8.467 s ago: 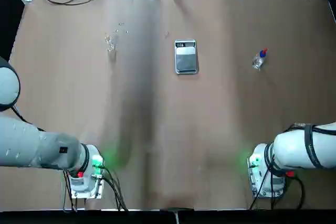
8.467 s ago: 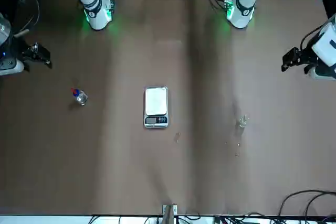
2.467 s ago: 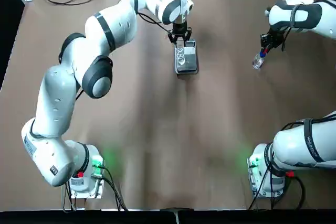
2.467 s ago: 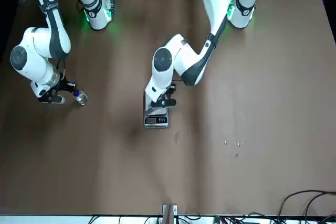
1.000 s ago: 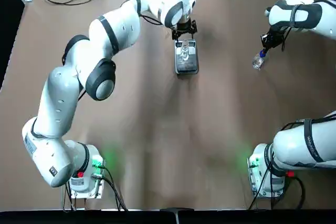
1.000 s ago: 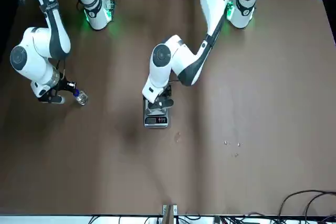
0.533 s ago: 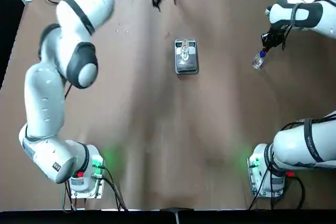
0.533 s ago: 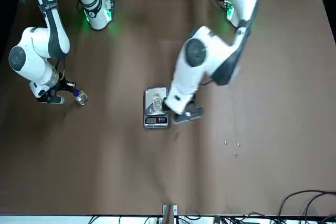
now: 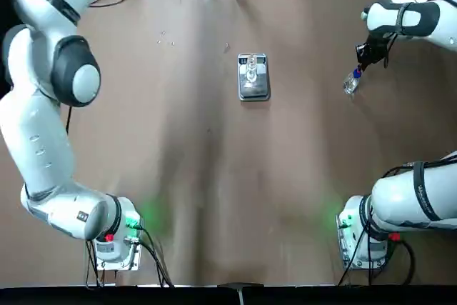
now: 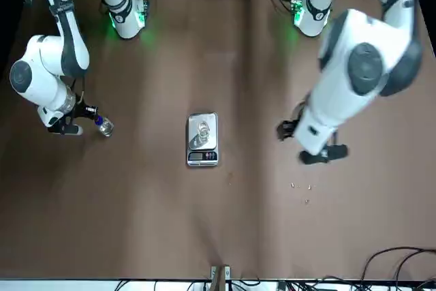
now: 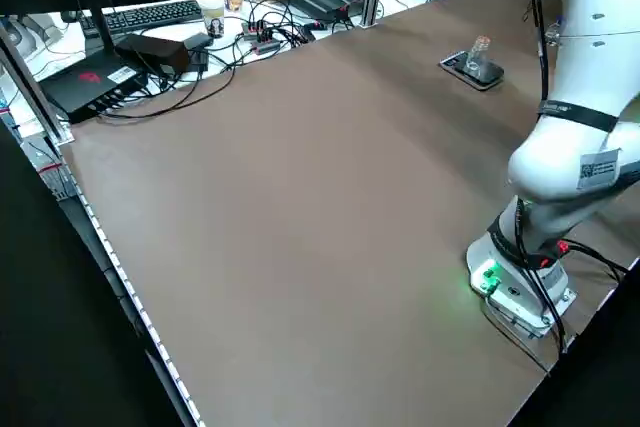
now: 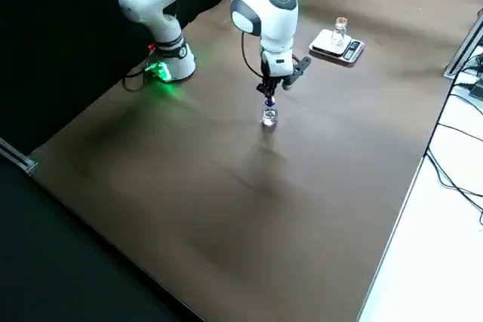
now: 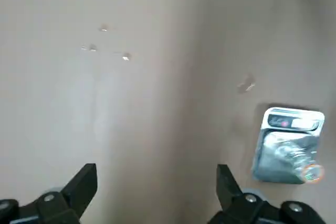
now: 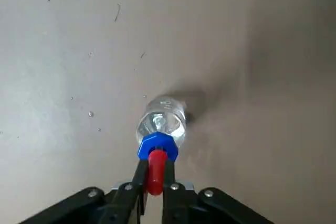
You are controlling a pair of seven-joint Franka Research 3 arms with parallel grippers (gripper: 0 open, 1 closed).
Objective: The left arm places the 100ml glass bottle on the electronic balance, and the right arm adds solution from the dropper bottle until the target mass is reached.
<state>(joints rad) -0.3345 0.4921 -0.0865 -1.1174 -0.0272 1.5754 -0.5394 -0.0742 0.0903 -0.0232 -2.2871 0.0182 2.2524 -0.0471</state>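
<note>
Clear glass: we note the bottle upright on the balance, so we should lift the dropper bottle straight, unsqueezed, with the right gripper closed on its red tip, the left gripper wide apart, empty, beyond the balance.

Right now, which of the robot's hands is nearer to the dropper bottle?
Right: its hand grips the dropper bottle by the red tip; the left hand is across the table, beyond the balance.
</note>
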